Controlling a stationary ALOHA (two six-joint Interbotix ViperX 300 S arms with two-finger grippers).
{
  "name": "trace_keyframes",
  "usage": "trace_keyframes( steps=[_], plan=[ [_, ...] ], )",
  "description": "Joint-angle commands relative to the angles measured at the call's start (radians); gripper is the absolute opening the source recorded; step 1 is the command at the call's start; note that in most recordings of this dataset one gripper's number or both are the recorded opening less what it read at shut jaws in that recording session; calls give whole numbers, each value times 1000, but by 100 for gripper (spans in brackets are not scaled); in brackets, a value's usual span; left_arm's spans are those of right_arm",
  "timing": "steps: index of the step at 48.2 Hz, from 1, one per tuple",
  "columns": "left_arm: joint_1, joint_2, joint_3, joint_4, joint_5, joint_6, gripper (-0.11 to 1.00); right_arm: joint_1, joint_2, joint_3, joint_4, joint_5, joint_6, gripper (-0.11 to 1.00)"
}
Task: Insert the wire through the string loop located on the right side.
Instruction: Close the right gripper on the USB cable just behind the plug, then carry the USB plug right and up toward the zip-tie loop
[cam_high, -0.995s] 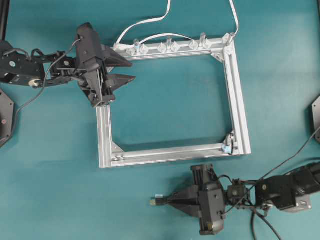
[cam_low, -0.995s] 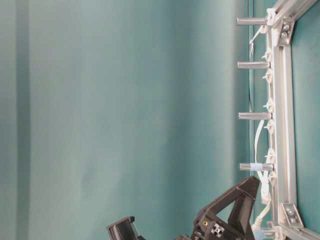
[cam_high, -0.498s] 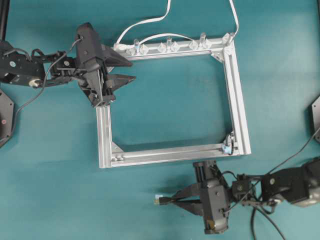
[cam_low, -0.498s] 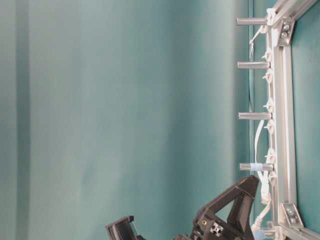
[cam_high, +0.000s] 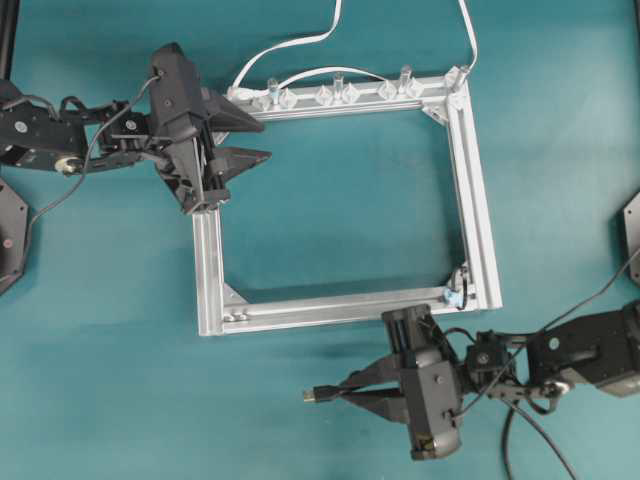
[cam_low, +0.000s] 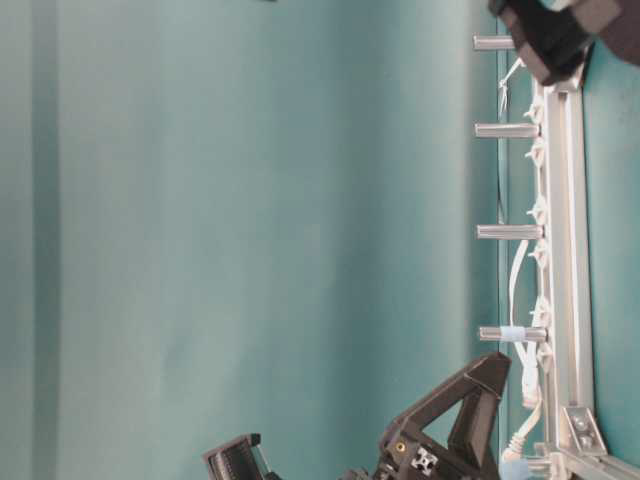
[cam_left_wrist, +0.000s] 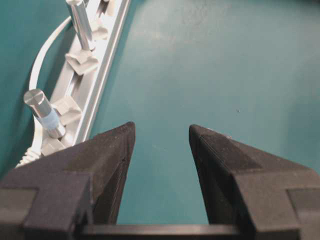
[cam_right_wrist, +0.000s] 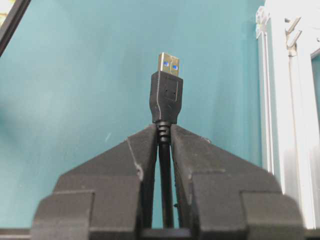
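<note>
With the right gripper (cam_high: 345, 389) clamped on the wire (cam_right_wrist: 165, 100) below the frame's (cam_high: 480, 240) bottom rail and the left gripper (cam_high: 245, 140) released, align the plug squarely with the string loop (cam_high: 455, 294) at the frame's bottom-right corner before advancing.

Robotics lab bench: teal tabletop (cam_high: 350, 200), aluminium extrusion frame (cam_high: 480, 230), two robot arms.

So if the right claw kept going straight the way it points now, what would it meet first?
Nothing, as far as the pictures show. The right claw, shut on the wire, points left alongside the frame's near rail, over bare teal table. Its height above the table is unclear.
</note>
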Motion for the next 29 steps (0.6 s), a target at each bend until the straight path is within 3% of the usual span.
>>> trace_keyframes(
  steps=[1,15,29],
  plan=[
    [-11,-20,-20,2,0,2,50,0,-34,-8,-2,0,-2,12],
    [-21,-20,-21,0,0,0,50,2,-63,20,-2,26,-2,12],
    [-21,-20,-23,-2,6,-2,50,25,-166,123,-2,26,-2,12]
  ],
)
